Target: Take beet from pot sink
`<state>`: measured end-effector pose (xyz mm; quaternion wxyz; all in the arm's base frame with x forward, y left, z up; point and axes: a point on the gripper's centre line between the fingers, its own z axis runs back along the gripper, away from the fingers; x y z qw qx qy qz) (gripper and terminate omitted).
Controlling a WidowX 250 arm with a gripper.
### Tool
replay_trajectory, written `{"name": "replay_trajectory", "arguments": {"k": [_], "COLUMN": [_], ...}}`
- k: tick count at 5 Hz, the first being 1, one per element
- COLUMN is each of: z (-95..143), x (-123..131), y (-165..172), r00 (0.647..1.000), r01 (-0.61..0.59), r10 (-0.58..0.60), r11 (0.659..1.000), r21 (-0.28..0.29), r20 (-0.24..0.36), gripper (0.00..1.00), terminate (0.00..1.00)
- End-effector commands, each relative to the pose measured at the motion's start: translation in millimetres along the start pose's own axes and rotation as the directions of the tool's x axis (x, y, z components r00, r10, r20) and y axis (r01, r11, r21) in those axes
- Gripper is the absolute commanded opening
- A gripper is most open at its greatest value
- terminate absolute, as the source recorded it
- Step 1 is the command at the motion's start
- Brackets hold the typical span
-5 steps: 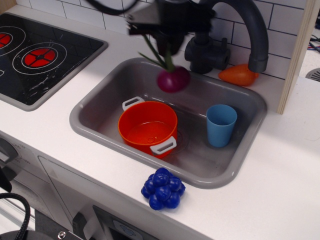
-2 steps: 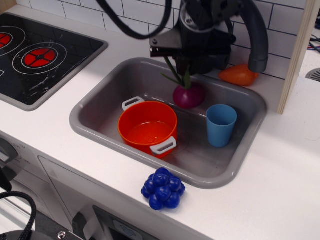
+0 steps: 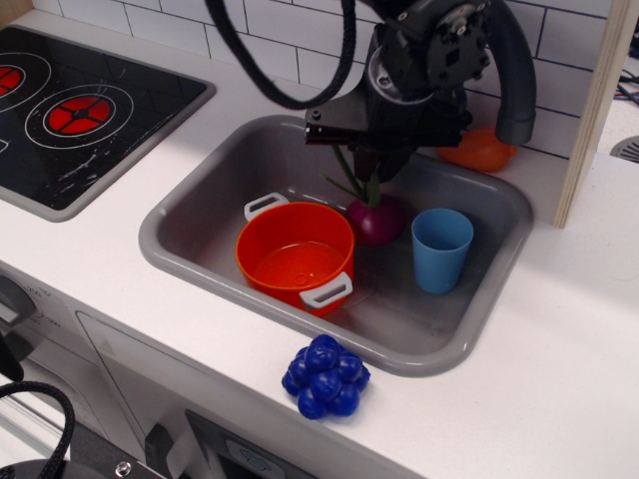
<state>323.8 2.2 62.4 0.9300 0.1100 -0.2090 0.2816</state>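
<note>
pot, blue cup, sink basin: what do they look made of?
Pot: likely moulded plastic, glossy orange-red with soft highlights on the inner floor and pale clip-like handles.
Cup: probably plastic too, matte light blue, uniform colour, thin rim.
Sink: looks like grey plastic with a satin finish; rounded moulded corners and dull, diffuse reflections rather than a steel shine. Could be painted metal, hard to tell.

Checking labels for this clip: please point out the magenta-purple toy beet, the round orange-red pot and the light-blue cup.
Magenta-purple toy beet (image 3: 376,221), only camera view, on its round bulb.
Round orange-red pot (image 3: 262,264), same view, on its outer wall.
Light-blue cup (image 3: 440,261), same view, on its side wall.
</note>
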Motion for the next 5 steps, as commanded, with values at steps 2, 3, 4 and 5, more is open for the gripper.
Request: {"name": "replay_trajectory", "arguments": {"k": [2,3,4,5], "z": [18.5,41.6,41.6,41.6], "x": [16.1,28.1,28.1,28.1], "y": [8.7,15.2,15.2,15.2], "r00": [0.998,0.993,0.993,0.993], "r01": [-0.030,-0.071,-0.071,-0.071], "r10": [0.030,0.074,0.074,0.074], "r11": [1.000,0.997,0.997,0.997], "r21": [0.000,-0.035,-0.035,-0.035], "r20": [0.050,0.096,0.096,0.096], "gripper": [1.00,1.00,1.00,1.00], "terminate": [0.00,0.00,0.00,1.00]}}
